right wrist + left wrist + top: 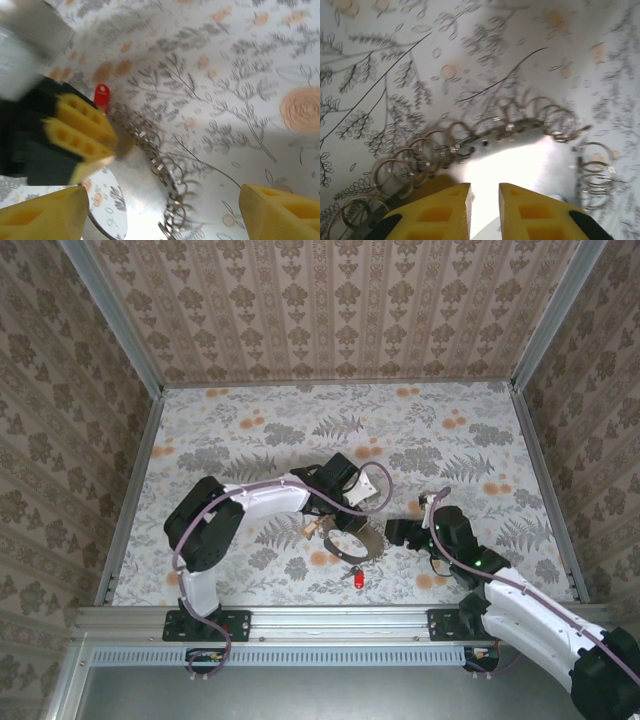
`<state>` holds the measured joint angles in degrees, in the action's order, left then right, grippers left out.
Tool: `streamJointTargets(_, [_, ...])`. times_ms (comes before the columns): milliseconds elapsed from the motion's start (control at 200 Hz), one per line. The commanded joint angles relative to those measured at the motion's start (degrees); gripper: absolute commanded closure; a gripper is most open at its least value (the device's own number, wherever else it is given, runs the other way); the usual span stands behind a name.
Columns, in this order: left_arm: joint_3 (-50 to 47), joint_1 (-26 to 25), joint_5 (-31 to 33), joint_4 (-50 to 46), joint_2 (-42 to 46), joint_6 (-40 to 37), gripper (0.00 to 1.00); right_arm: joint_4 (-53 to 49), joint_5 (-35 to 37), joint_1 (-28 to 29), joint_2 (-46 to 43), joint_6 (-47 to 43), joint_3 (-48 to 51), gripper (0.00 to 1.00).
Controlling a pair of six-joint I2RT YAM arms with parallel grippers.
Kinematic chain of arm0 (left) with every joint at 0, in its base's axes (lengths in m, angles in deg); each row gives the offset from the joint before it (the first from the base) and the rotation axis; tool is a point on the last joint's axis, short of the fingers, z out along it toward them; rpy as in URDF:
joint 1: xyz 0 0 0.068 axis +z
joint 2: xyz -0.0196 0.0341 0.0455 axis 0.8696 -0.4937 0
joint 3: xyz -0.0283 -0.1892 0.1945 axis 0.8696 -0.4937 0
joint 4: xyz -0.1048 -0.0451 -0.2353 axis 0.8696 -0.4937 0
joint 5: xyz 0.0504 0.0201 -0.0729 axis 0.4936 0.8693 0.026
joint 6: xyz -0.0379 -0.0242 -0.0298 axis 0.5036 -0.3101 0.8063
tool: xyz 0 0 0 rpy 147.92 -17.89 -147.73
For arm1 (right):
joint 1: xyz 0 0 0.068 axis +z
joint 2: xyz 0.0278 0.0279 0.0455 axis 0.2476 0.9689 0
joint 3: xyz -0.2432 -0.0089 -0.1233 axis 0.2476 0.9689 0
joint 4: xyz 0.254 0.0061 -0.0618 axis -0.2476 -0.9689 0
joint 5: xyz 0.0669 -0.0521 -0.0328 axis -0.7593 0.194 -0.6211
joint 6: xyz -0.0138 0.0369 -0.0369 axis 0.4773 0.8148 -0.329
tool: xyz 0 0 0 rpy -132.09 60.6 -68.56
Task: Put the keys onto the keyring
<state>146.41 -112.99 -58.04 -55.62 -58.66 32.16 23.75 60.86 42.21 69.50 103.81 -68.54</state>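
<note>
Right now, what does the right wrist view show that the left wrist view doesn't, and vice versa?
Right wrist, not left: the red key close to the keyring, and the right gripper, jaws wide apart. Left wrist, not right: the narrow gap between the fingers of the left gripper, nothing visible in it. Both: the keyring's wire loops, the left gripper, the floral table.
</note>
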Motion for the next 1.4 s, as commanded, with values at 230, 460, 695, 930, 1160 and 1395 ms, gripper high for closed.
streamJointTargets(230, [-3.5,-1.1,-0.1,-3.3,8.7,2.5,0.72,-1.3,-3.1,-0.3,0.1,3.8,1.8,0.24])
streamJointTargets(460, [-6.2,0.3,-0.8,-0.8,11.0,2.9,0.70,-9.7,-9.4,0.9,-2.4,4.8,0.0,0.47])
streamJointTargets(695, [-9.1,1.8,-0.8,1.4,13.5,2.4,0.70,-12.2,-11.2,6.7,2.2,5.0,-4.0,0.61])
streamJointTargets(930, [-10.3,2.8,-0.8,0.9,15.5,0.9,0.70,-11.8,-10.2,11.3,14.3,2.7,-11.1,0.71])
streamJointTargets(1160, [-12.5,3.8,-0.7,2.1,17.8,0.5,0.70,-17.3,-7.3,12.2,18.4,3.1,-13.6,0.76])
streamJointTargets(1395, [-12.8,4.0,-0.5,1.9,18.3,-0.6,0.70,-18.2,-7.3,12.2,22.1,3.2,-14.7,0.77])
